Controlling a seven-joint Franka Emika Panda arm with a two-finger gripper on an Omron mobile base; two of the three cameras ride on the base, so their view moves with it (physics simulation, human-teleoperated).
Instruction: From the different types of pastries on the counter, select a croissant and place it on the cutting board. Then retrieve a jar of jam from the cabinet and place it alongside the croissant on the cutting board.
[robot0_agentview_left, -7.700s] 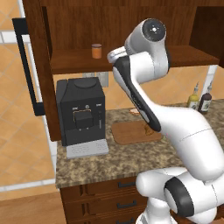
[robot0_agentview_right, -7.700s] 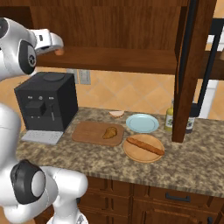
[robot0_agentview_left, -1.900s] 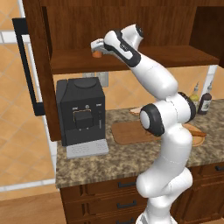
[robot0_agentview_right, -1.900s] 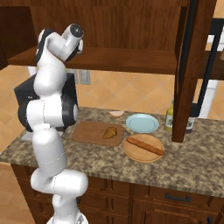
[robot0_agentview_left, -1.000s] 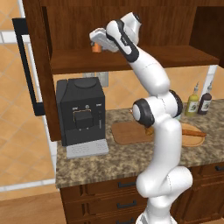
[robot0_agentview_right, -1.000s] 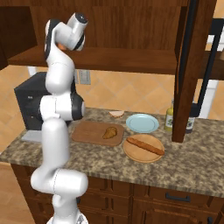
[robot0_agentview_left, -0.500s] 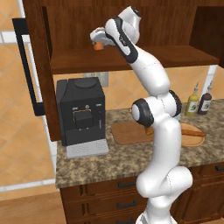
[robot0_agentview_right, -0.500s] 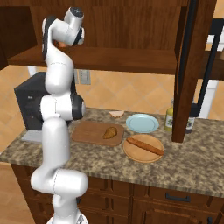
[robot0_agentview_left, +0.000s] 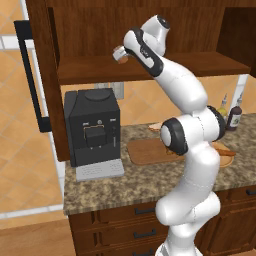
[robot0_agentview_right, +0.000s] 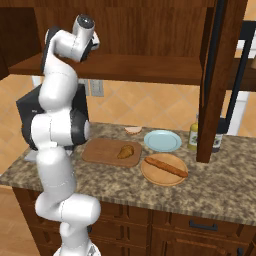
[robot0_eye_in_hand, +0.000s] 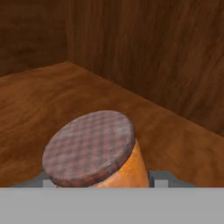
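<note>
Dark wooden cabinet (robot0_agentview_left: 150, 30) over a speckled granite counter (robot0_agentview_right: 215, 185): that is where I am working, arm stretched up to the shelf. The jar of jam (robot0_eye_in_hand: 98, 153) is held in my gripper, lifted off the shelf board, its checked lid tilted toward my hand camera and very close, with grey finger parts showing at either side of its base. From the left base view the jar (robot0_agentview_left: 120, 53) is in the gripper (robot0_agentview_left: 123, 50), at the shelf's front portion.

To do this step well, I judge I should keep the fingers closed around the body, below the lid, then draw it straight out, keeping clear of the shelf edge and the coffee machine (robot0_agentview_left: 92, 127) beneath.

Below, the croissant (robot0_agentview_right: 125, 151) already lies on the cutting board (robot0_agentview_right: 100, 150), toward its right half, so the bare left part looks like the landing spot. A long pastry (robot0_agentview_right: 165, 166) rests on a wooden plate (robot0_agentview_right: 150, 175) beside it.
</note>
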